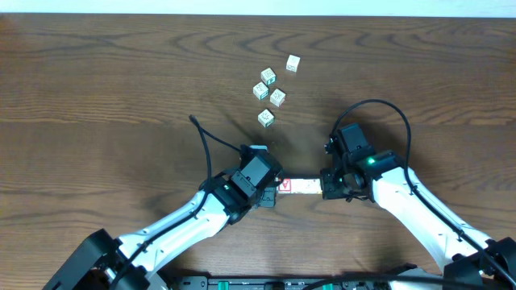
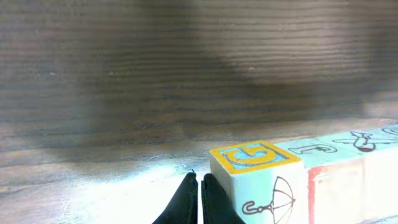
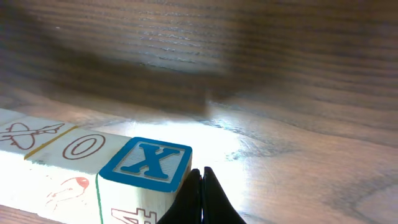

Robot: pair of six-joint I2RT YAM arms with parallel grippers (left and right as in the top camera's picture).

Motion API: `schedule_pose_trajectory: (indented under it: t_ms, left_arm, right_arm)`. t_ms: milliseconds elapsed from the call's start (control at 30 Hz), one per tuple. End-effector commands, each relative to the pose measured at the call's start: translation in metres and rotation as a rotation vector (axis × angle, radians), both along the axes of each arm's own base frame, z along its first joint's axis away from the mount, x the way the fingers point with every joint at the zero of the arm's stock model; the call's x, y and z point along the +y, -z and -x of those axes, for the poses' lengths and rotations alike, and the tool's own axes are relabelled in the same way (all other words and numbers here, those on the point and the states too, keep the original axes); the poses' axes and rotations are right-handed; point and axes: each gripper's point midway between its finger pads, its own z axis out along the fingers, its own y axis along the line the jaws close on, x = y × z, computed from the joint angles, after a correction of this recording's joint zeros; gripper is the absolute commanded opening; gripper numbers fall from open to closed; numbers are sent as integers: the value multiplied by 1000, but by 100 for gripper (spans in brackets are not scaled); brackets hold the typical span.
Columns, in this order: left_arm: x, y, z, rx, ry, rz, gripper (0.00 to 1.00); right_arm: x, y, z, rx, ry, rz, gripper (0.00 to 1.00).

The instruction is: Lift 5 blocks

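A short row of blocks (image 1: 300, 186) lies end to end between my two grippers near the table's front. My left gripper (image 1: 276, 187) is shut and empty, its fingertips (image 2: 210, 200) pressed against the row's left end block (image 2: 255, 158), which has a yellow-framed top and an umbrella print. My right gripper (image 1: 325, 188) is also shut and empty. Its fingertips (image 3: 195, 198) touch the blue X block (image 3: 146, 162) at the right end. Beside that come an O block (image 3: 84, 146) and a rocket block (image 3: 25, 134). Whether the row rests on the table or hangs above it I cannot tell.
Several pale cubes with green or tan prints lie scattered at the back middle, from the farthest (image 1: 293, 63) to the nearest (image 1: 266, 118). A black cable (image 1: 205, 145) loops off the left arm. Dark wood table (image 1: 97, 97) stretches on all sides.
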Motion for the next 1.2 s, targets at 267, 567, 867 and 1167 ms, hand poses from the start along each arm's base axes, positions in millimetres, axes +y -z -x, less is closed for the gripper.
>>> schedule_pose_trajectory:
  t_ms: [267,567,867,1167]
  left_arm:
    - [-43,-44,-3,-36,95,165,7]
    - [-45,-48,-4,-41,96,170,7]
    - [-45,-68,-5,-87,111,203,7]
    - [-43,-79,-3,-100,112,216,7]
  right_arm:
    - [36,-21,0,-3,-44,-142,2]
    - [41,-33,-6,-16,-41,-157,2]
    - [52,-39,-3,-19,-70,-167,1]
    - [65,-54,-6,-39,-85,-182,1]
